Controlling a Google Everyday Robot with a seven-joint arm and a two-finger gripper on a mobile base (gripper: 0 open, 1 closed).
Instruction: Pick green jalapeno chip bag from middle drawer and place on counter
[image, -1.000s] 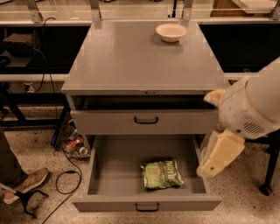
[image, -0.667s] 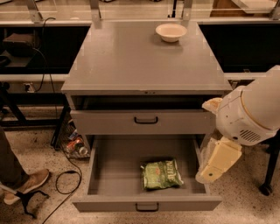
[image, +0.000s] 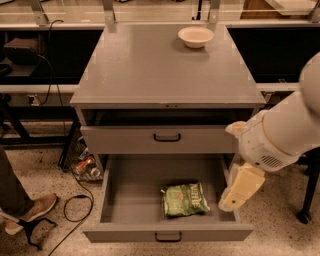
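The green jalapeno chip bag is a small, crinkled, shiny green packet with pale yellow-green and white print. It lies flat on the floor of the pulled-out middle drawer, right of centre and towards the front panel. The cream tool hangs just beside the bag, over the drawer's right wall, pointing down and apart from the bag; its fingers are apart. Above, another grey drawer front sits slightly ajar. A cream bowl stands at the back right of the bench.
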